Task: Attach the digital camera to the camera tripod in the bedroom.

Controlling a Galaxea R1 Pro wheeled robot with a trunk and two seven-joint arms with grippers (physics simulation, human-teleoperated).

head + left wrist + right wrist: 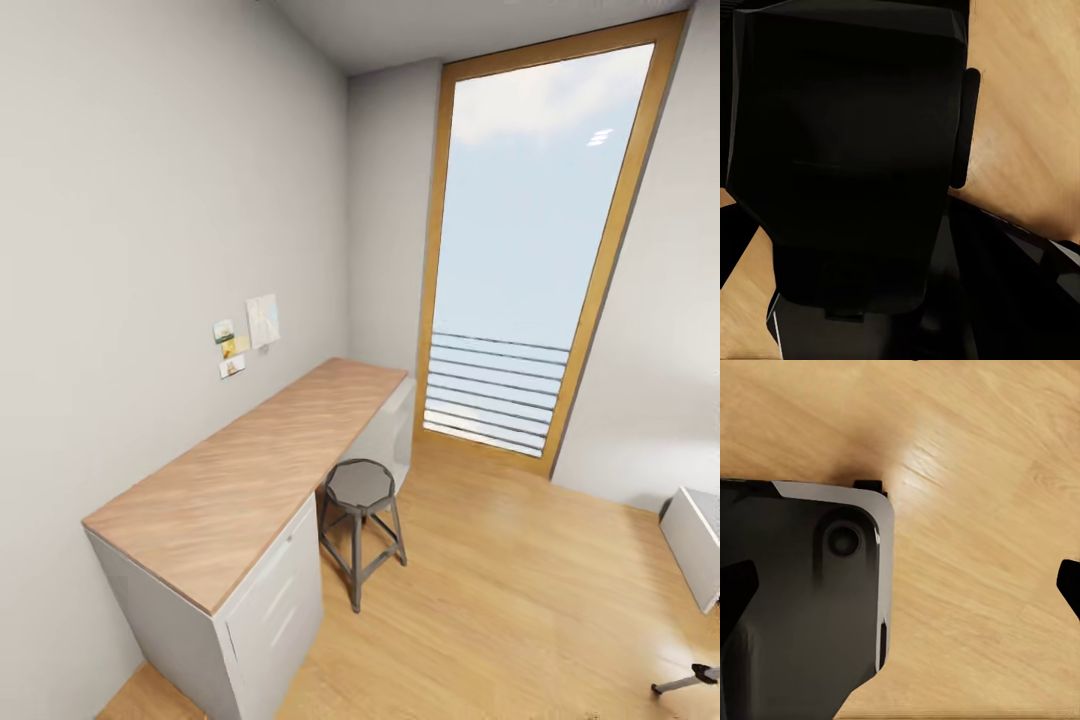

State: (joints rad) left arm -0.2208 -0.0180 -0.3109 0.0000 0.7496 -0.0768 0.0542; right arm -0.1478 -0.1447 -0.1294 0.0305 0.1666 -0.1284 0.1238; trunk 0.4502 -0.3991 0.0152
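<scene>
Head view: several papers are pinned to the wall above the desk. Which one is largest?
The pale white sheet, highest and nearest the window; the small coloured notes sit lower, on its other side.

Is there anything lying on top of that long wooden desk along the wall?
No, the long wooden desk top shows bare wood from end to end, and the round grey metal stool stands on the floor beside it.
</scene>
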